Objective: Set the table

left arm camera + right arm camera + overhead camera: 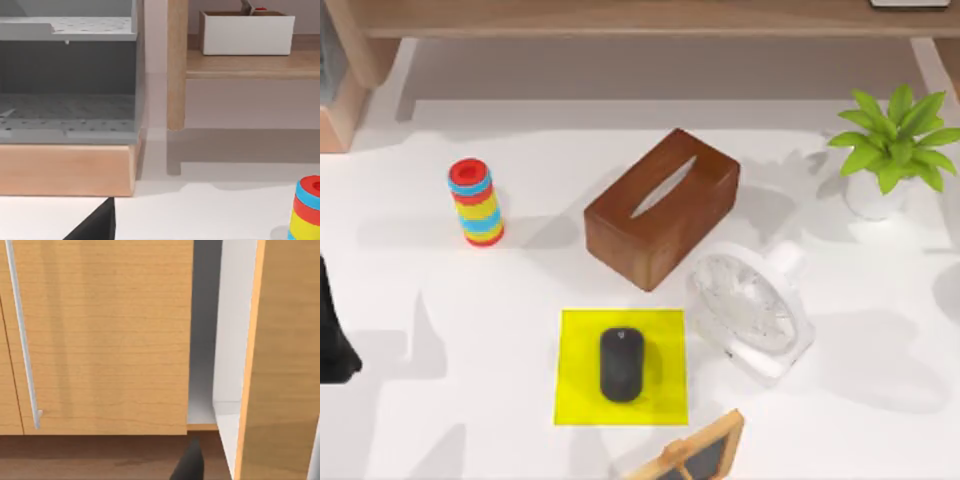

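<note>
The white table (440, 400) carries a yellow square mat (660, 330) near its front middle, with a black mouse (622, 364) lying on it. A brown tissue box (662, 207) sits behind the mat. A white fan (750, 310) lies to the mat's right. A stack of coloured rings (475, 203) stands at the left and also appears in the left wrist view (307, 210). My left arm (335, 330) is parked at the table's left edge; a black part of its gripper (95, 225) points toward the shelf. A black part of my right gripper (189, 465) faces a wooden cabinet.
A potted plant (892, 150) stands at the back right. A wood-framed slate (695, 455) lies at the front edge. A light-brown shelf unit (620, 18) runs along the back, holding a white box, with a grey rack (70, 75) apart from it at the left. The cabinet door (100, 335) is ajar.
</note>
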`<state>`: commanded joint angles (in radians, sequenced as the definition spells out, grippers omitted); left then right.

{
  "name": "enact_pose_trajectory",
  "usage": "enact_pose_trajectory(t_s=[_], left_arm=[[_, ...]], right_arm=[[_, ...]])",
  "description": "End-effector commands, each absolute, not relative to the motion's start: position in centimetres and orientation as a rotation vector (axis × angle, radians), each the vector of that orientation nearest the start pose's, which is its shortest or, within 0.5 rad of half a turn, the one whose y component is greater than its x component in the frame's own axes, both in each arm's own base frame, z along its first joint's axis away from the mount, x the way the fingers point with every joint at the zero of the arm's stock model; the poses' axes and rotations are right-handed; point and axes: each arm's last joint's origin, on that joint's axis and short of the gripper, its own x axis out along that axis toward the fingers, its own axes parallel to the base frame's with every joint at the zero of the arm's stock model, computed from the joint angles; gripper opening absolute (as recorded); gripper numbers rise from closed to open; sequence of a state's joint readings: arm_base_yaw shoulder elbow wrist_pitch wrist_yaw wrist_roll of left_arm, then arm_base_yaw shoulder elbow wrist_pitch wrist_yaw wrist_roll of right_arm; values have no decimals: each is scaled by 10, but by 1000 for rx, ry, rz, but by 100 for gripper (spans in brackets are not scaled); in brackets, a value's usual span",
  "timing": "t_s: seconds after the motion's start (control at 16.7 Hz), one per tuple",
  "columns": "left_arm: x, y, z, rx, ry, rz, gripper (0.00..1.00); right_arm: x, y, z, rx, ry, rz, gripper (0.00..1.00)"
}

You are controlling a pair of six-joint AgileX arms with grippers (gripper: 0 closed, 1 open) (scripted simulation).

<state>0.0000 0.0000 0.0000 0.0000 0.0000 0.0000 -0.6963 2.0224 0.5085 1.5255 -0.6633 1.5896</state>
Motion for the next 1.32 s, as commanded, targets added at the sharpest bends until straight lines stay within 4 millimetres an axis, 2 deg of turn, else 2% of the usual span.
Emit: enact_pose_trajectory(t_s=[0.24, 0.3, 0.9, 1.32], left_arm=[[106, -1, 160, 0, 0, 0, 100], [106, -1, 160, 0, 0, 0, 100], [106, -1, 160, 0, 0, 0, 100], [106, -1, 160, 0, 0, 0, 100]], right_arm=[[248, -180, 96, 1571, -8, -8, 2], [248, -180, 96, 1571, -8, -8, 0], [251, -182, 92, 1570, -5, -28, 0], [308, -181, 92, 1571, 1, -22, 0]])
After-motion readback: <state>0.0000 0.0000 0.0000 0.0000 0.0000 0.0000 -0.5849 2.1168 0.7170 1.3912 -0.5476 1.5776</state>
